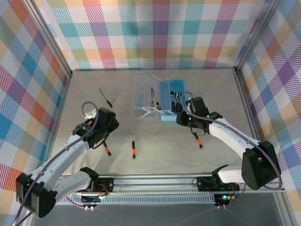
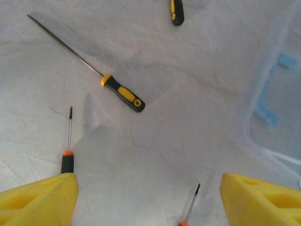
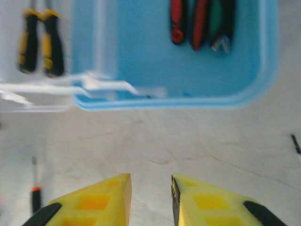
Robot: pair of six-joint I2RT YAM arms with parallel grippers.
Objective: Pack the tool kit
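Our left tool hangs over the surface with its yellow fingers wide apart and nothing between them. Just beside the left-hand finger lies an orange-collared screwdriver, tip pointing away from us. The tip of a second small screwdriver shows nearer the other finger. Farther out lies a long screwdriver with a yellow-and-black handle, and off to the right is the clear lid.

Our right tool has its fingers close together, with a narrow gap and nothing in it. It sits over bare surface just short of the blue box, which stands open with its lid folded out to the left. Red and black handles lie inside the box, and two yellow-and-black drivers rest on the lid side.

We judge the packing partly done, and the step in hand to be the left tool fetching a loose screwdriver. Neither small one is centred in it yet. The next move calls for shifting sideways over one handle, setting the fingers across it, going right down to the surface because the handle lies flat and slim, then closing and carrying it to the box.
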